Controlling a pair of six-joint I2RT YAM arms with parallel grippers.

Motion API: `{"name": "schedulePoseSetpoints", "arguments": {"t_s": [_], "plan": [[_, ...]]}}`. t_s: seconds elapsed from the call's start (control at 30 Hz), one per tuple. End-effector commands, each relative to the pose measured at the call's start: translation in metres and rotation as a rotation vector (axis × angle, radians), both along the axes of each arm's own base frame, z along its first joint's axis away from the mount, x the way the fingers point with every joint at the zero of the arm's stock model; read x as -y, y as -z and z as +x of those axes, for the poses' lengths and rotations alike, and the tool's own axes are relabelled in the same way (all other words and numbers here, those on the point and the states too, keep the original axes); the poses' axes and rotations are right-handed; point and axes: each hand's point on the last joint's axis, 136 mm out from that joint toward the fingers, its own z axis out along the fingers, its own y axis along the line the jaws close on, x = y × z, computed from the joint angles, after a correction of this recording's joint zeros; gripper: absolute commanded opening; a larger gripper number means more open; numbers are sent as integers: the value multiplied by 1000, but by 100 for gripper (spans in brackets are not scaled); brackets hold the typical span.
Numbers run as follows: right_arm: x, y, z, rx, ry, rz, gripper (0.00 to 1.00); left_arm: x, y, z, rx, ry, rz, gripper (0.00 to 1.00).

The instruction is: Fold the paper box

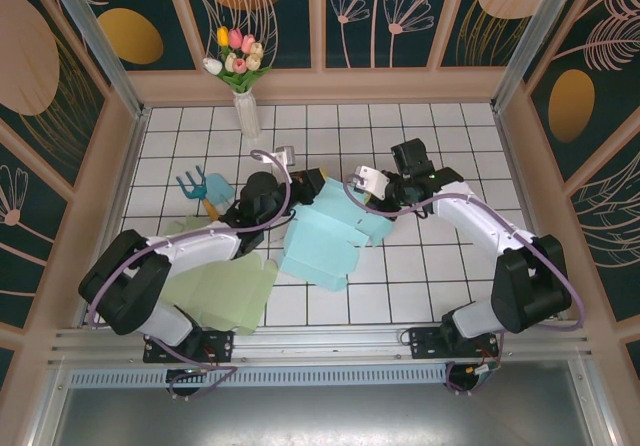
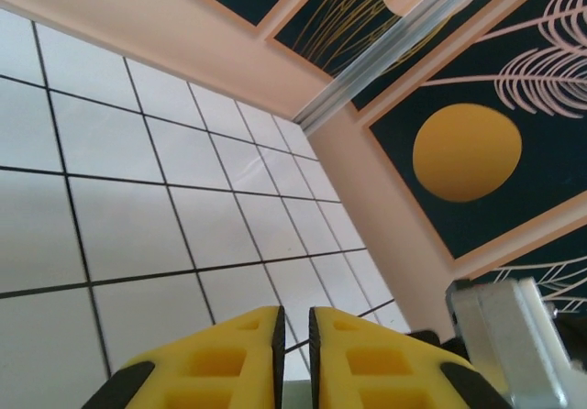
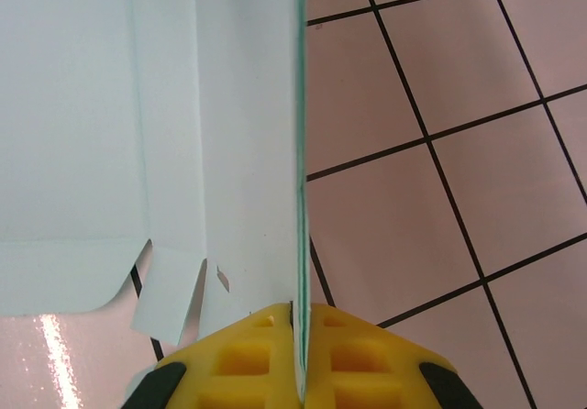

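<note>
The light blue paper box point(image 1: 322, 238) lies partly unfolded in the middle of the tiled floor, its upper right part raised between the two arms. My right gripper point(image 1: 372, 202) is shut on an upright edge of the paper box point(image 3: 229, 134); that panel runs straight up from between the yellow fingertips of the right gripper point(image 3: 300, 306), with cut tabs hanging to its left. My left gripper point(image 1: 308, 186) sits at the sheet's upper left corner. In its wrist view the left gripper point(image 2: 295, 313) shows a narrow gap with floor tiles seen through it and nothing between the tips.
A pale green paper sheet point(image 1: 225, 288) lies under the left arm at the front left. A blue toy rake point(image 1: 193, 183) rests at the left, and a vase of tulips point(image 1: 240, 76) stands by the back wall. Walls enclose the floor on three sides.
</note>
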Motion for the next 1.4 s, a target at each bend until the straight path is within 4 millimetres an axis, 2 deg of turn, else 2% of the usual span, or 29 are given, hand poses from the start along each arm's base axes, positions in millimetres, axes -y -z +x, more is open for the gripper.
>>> {"name": "schedulePoseSetpoints", "arguments": {"t_s": [0.0,0.17,0.27,0.33,0.47,0.57,0.7,0.93,1.13,1.37], "plan": [[-5,-16,4,68,-28,24,0,-17,23,-9,33,-7,127,22],[-3,-10,4,57,-26,12,0,-38,34,-19,93,-49,188,32],[-3,-8,2,50,-35,10,0,-42,39,-20,109,-48,226,37],[-4,-8,2,50,-40,11,0,-45,42,-19,118,-62,248,38],[-5,-10,0,47,-46,16,0,-60,55,-12,92,-123,304,50],[-6,-11,-2,49,-55,23,0,-73,63,-9,75,-161,329,55],[-6,-14,-1,54,-57,28,0,-78,66,-10,76,-157,333,56],[-7,-16,-3,54,-65,35,0,-66,71,-12,57,-92,324,56],[-8,-21,-3,76,-75,41,0,-62,87,-7,12,-80,355,55],[-10,-21,-4,82,-84,47,0,-62,86,-3,8,-95,361,54]]}}
